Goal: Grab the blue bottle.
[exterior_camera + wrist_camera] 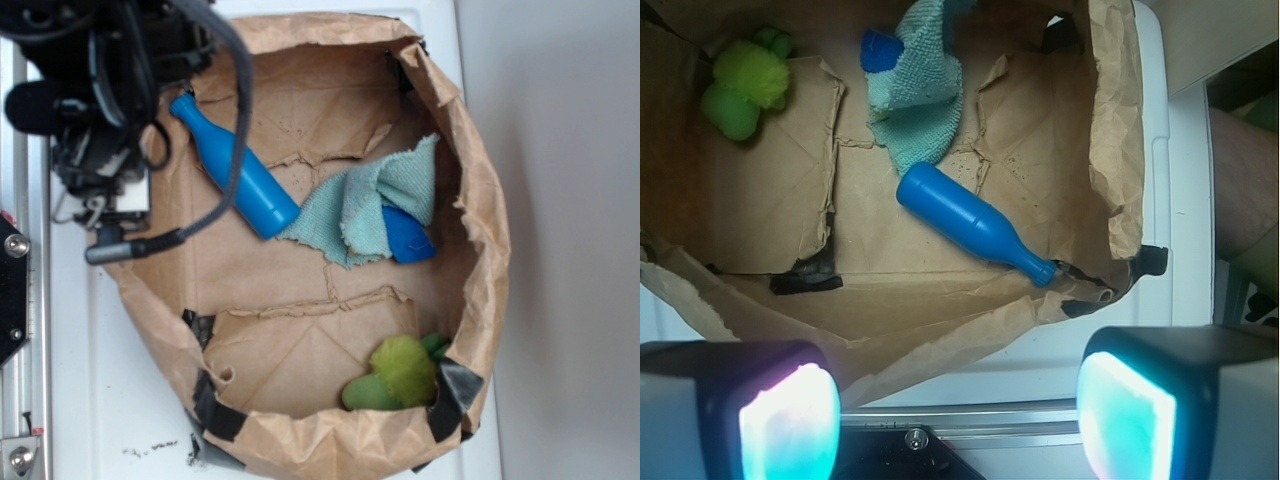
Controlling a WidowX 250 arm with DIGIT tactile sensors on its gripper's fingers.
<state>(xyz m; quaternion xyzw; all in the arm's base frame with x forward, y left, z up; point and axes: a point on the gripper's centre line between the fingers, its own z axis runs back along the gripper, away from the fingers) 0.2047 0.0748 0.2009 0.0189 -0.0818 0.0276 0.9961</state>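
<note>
Wrist view: tool [960, 410] spread wide, empty, off to the side of blue bottle [970, 223].

White tabletop [560, 400], grey metal rail [30, 400] along edge, bright even light

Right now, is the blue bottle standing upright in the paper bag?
No, the blue bottle lies on its side on the paper bag floor, beside the teal cloth.

Bottle [235, 168] lying inside the paper tub [480, 200], neck toward 10 o'clock, base touching the cloth [375, 205] at 4. Chunky toy [408, 236] half under that cloth. Fuzzy toy [400, 372] down at 5 o'clock, against the wall.
</note>
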